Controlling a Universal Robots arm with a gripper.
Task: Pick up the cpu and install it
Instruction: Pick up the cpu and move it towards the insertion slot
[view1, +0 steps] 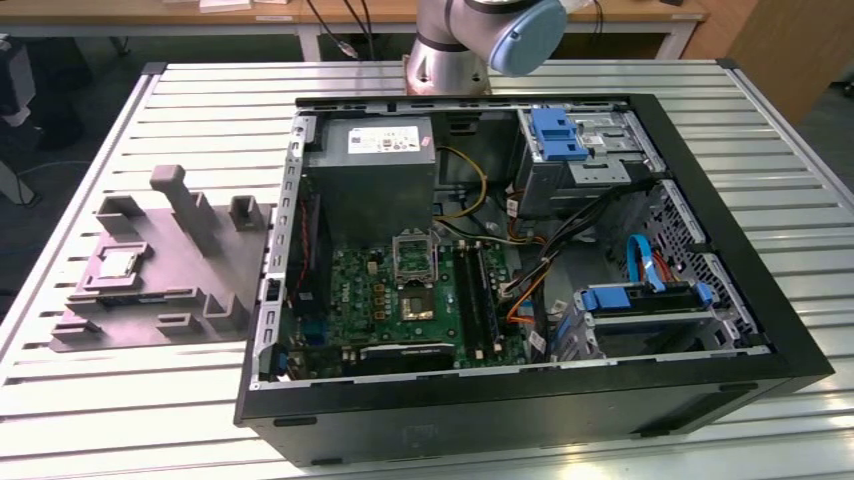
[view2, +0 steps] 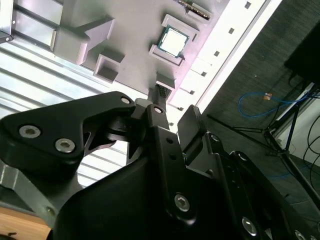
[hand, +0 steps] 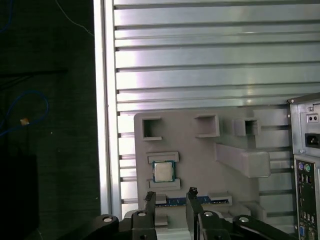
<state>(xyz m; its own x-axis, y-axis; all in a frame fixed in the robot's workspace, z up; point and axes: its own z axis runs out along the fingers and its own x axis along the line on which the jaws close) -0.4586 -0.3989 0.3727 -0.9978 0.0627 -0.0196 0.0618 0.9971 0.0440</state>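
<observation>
Tool: the tool has its fingers spread with nothing between them, and it points down at the grey holder.
Cpu: the cpu lies flat in its recess just beyond the fingertips, untouched.
Holder: the grey moulded holder sits beneath the tool on the slatted counter.
Case: the open computer case stands beside the holder, farther from the tool.

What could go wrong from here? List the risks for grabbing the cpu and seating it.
1. The cpu sits low between raised blocks of the grey holder. The open gripper, apart from it, could hit a block or grip off-centre.
2. The green circuit board lies deep in the case beside cables, which might snag the gripper.
</observation>
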